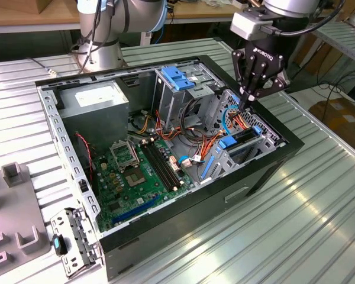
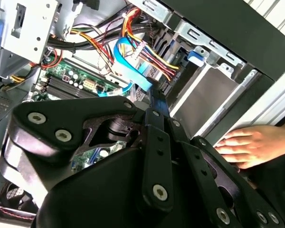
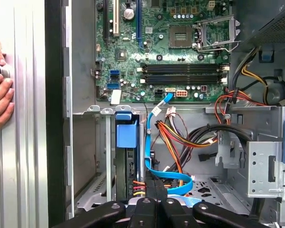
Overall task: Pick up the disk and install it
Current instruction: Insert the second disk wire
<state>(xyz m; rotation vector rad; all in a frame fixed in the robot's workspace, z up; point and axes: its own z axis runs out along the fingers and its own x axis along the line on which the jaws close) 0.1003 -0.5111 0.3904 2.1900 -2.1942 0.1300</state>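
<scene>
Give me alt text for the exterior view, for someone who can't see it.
A black robot gripper reaches down into the drive bay corner of an open desktop computer case lying on a ribbed metal table. Inside are a green motherboard, bundled cables, a grey power supply and blue plastic drive fittings.

The exterior view looks down obliquely at the open computer case (image 1: 165,148); both wrist views peer closely inside it.
</scene>
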